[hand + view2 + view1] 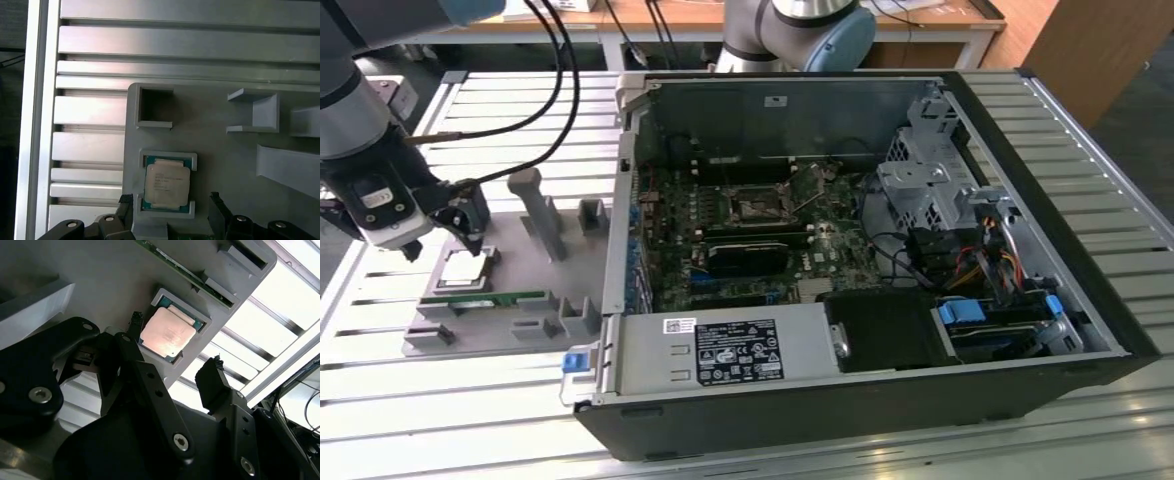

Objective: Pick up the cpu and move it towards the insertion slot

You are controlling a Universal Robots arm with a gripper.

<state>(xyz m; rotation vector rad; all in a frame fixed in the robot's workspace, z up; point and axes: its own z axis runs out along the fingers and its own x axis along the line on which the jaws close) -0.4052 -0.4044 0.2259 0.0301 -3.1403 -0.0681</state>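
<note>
The cpu lies flat in a shallow square nest on the grey fixture plate, at the exterior view's left. Its silvery face with a green rim shows in both wrist views. My gripper hovers just over it and is open. One black fingertip stands on one side of the nest and the other fingertip on the opposite side, neither touching the chip. The gripper straddles the chip's near edge. The insertion slot sits on the motherboard inside the open computer case.
A long green memory stick lies on the plate beside the cpu nest. Grey upright posts stand on the plate. An empty square pocket adjoins the nest. Cables trail from my arm. A slatted metal table surrounds everything.
</note>
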